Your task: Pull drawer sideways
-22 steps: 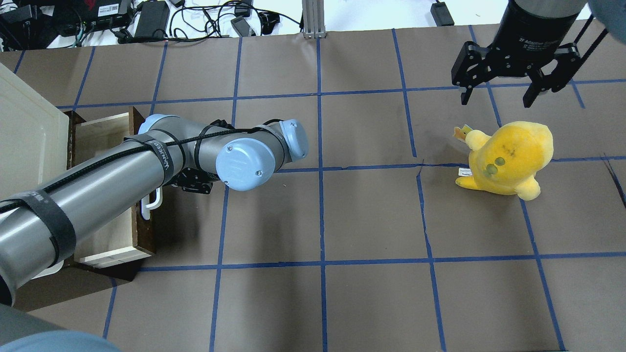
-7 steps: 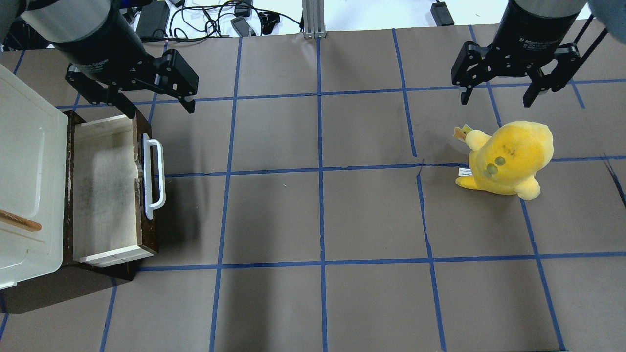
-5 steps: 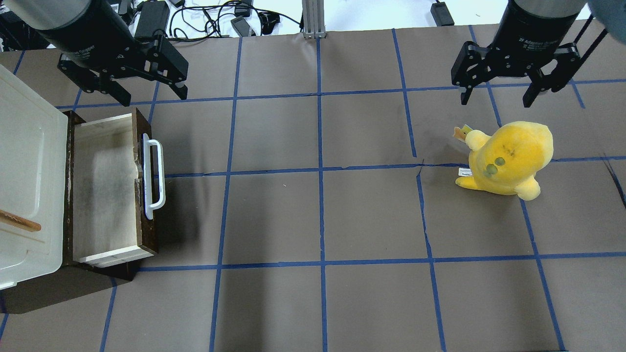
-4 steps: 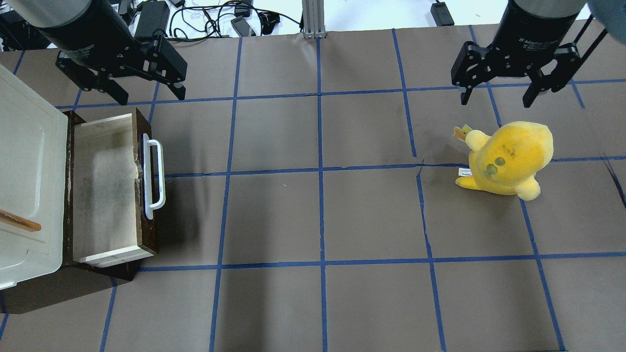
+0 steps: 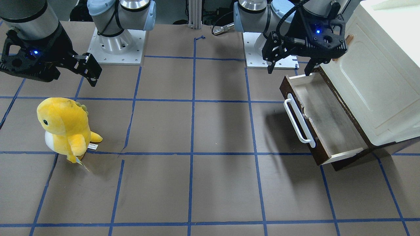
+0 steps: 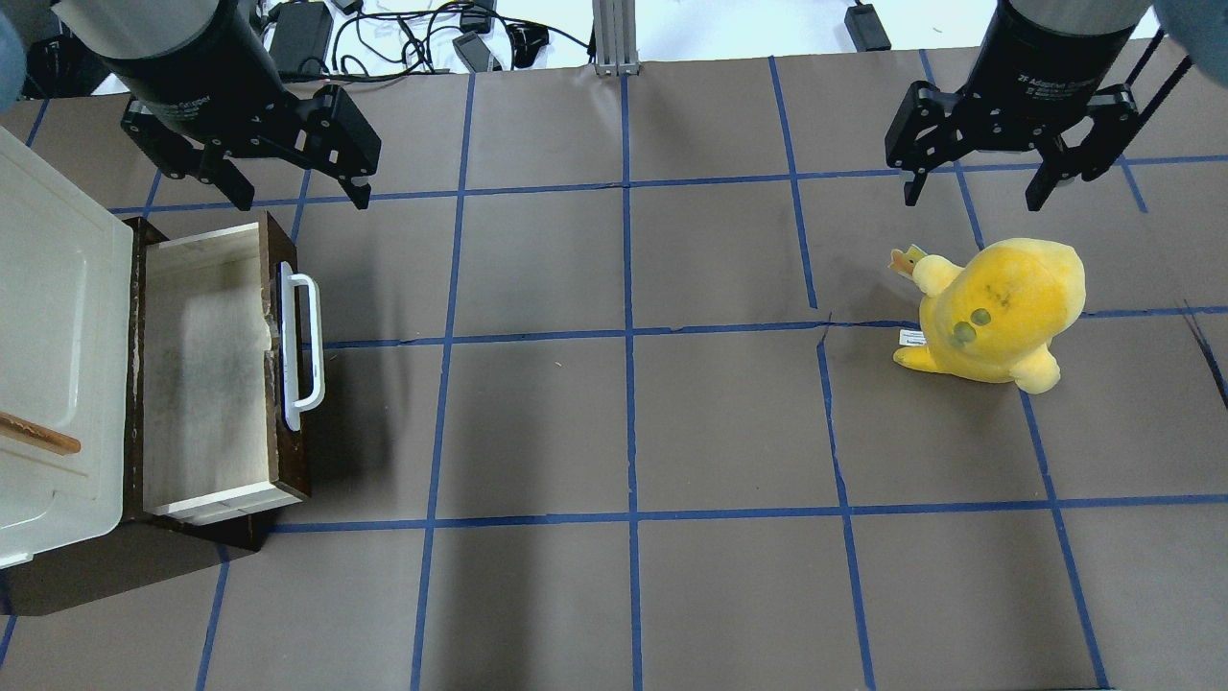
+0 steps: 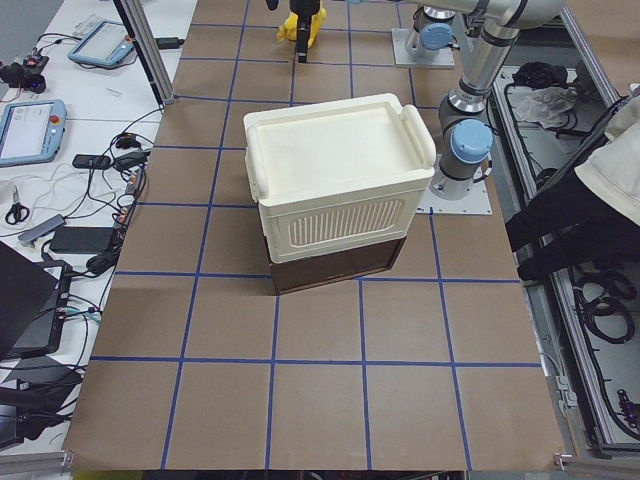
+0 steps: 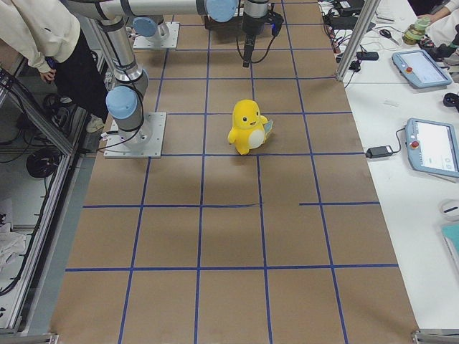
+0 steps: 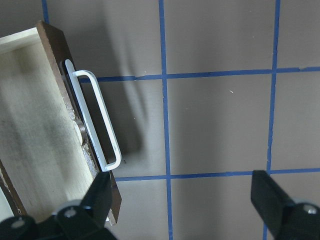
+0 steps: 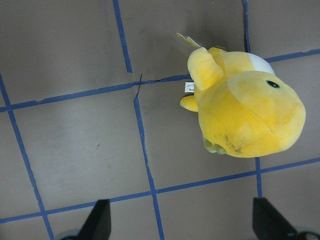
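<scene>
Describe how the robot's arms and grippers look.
Both the left arm and right arm are silver tubes with pale blue joint caps. The left gripper and right gripper are black, two-fingered, with white lettering on round bodies and a blue wrist light.

A robotics lab: 2 UR5e arms (image 5: 121,9) stand bolted on white base plates (image 5: 98,52) on a table (image 6: 729,422) papered brown and gridded with blue tape (image 6: 537,335). Beyond the fingers (image 6: 353,178) of the left gripper (image 6: 299,197) lie tangled cables (image 6: 403,38) and power adapters (image 6: 297,36). Teach pendants (image 8: 434,147) rest on white side benches (image 8: 401,97); an operator (image 8: 36,32) stands by the bases.
</scene>
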Action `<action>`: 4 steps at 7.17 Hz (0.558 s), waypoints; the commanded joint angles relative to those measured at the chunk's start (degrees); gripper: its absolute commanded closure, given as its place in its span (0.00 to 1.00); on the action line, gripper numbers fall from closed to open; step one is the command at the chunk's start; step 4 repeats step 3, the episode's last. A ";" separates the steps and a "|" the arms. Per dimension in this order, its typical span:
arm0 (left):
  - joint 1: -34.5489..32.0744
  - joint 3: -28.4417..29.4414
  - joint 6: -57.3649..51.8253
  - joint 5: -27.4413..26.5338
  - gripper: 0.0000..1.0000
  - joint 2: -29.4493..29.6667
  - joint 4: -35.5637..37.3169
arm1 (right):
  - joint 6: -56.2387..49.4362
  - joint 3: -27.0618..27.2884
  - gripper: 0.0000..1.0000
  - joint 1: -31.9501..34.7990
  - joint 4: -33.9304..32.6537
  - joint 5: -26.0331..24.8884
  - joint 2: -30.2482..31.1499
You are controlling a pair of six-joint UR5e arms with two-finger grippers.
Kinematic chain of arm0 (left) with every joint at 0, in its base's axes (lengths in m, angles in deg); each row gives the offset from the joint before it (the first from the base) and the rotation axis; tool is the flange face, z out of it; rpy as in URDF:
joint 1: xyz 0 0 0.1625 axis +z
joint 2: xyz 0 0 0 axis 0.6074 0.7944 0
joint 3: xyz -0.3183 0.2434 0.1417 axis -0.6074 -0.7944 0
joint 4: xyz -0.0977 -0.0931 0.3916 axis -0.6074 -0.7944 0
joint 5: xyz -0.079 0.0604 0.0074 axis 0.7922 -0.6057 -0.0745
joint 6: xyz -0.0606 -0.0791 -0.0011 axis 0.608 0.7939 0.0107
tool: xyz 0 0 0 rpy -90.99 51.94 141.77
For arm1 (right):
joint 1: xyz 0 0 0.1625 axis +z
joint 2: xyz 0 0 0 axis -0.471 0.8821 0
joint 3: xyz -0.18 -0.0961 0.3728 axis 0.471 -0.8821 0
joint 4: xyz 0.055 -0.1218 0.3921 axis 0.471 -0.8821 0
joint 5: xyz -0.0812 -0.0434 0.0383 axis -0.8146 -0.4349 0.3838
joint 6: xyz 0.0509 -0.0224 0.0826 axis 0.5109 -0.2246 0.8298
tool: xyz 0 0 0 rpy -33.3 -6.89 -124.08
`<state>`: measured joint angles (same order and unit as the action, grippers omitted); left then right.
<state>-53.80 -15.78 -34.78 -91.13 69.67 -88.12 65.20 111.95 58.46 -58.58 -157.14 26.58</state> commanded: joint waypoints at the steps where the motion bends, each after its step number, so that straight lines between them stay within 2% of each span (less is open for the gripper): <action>1: -0.12 -0.35 -0.23 -0.18 0.00 -0.38 -0.07 | 0.00 0.00 0.00 0.01 0.00 0.00 0.00; 4: -0.20 -0.26 -0.41 -0.18 0.00 -0.64 -0.07 | 0.00 0.00 0.00 0.01 0.00 0.00 0.00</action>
